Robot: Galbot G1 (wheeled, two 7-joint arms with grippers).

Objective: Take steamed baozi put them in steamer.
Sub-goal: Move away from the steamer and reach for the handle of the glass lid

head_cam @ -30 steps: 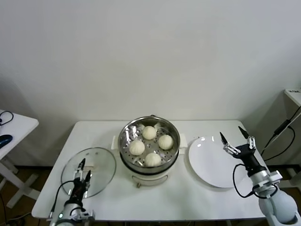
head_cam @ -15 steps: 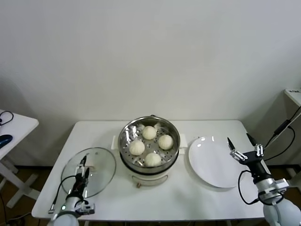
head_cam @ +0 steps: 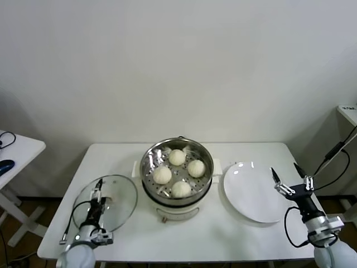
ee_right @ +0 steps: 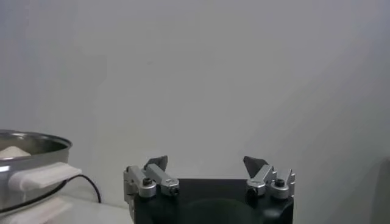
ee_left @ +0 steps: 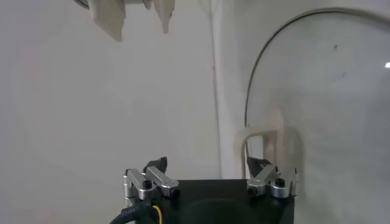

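Several cream-white baozi (head_cam: 177, 157) (head_cam: 196, 167) (head_cam: 162, 175) lie on the perforated tray inside the shiny steel steamer (head_cam: 152, 157) on its white base at the table's middle. The steamer's rim also shows in the right wrist view (ee_right: 30, 145). My right gripper (head_cam: 291, 177) is open and empty at the table's right edge, just right of the empty white plate (head_cam: 251, 192). My left gripper (head_cam: 98, 191) is low at the front left, over the glass lid (head_cam: 120, 195), open and empty.
The glass lid with its white handle (ee_left: 265, 137) lies flat on the white table (head_cam: 195, 240) left of the steamer. A small side table (head_cam: 17, 148) stands at the far left. A cable (head_cam: 334, 151) hangs at the far right.
My right gripper has drawn back from over the plate to the right and lower. My left gripper has shifted slightly down and back at the lid's edge. The baozi have not moved.
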